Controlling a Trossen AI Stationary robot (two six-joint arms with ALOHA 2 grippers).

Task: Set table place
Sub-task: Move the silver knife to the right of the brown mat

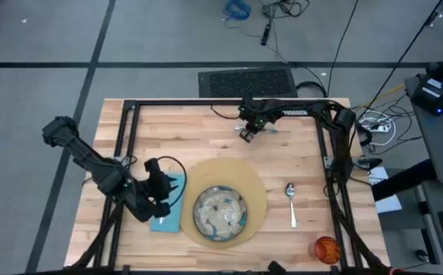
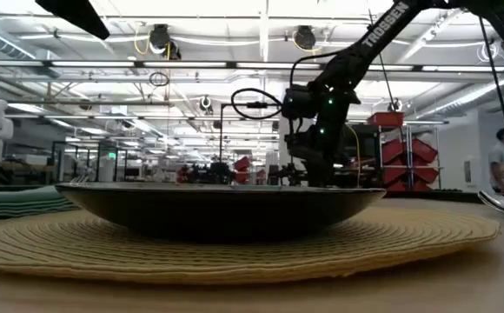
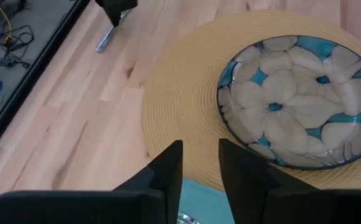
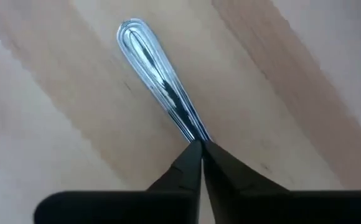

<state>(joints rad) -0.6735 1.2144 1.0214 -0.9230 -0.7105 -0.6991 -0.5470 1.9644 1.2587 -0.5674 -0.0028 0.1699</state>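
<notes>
A round tan placemat (image 1: pixel 258 200) lies on the table (image 1: pixel 198 134) with the flower-patterned dish (image 1: pixel 220 211) on it. The teal napkin (image 1: pixel 169 218) lies left of the placemat. Above its placemat-side edge my left gripper (image 3: pixel 199 165) hovers open; something silver (image 3: pixel 187 219) peeks out below it. The spoon (image 1: pixel 291 202) lies right of the placemat, and the orange cup (image 1: pixel 326 248) stands at the near right. At the middle of the far edge my right gripper (image 1: pixel 247 134) is shut on a silver piece of cutlery (image 4: pixel 159 81). Whether it is the knife or the fork I cannot tell. My right gripper pinches the cutlery's handle (image 4: pixel 190 127) between its two fingertips, coming from above. The handle's rounded free end (image 4: pixel 134 31) sticks out beyond the fingertips; the fingers hide the rest. Whether the piece rests on the table or is lifted I cannot tell.
The black metal frame (image 1: pixel 130 137) runs along the table's left, far and right sides. Bare wood lies between the placemat and the far edge. Cables and a power strip (image 1: pixel 378 122) sit off the table's right side.
</notes>
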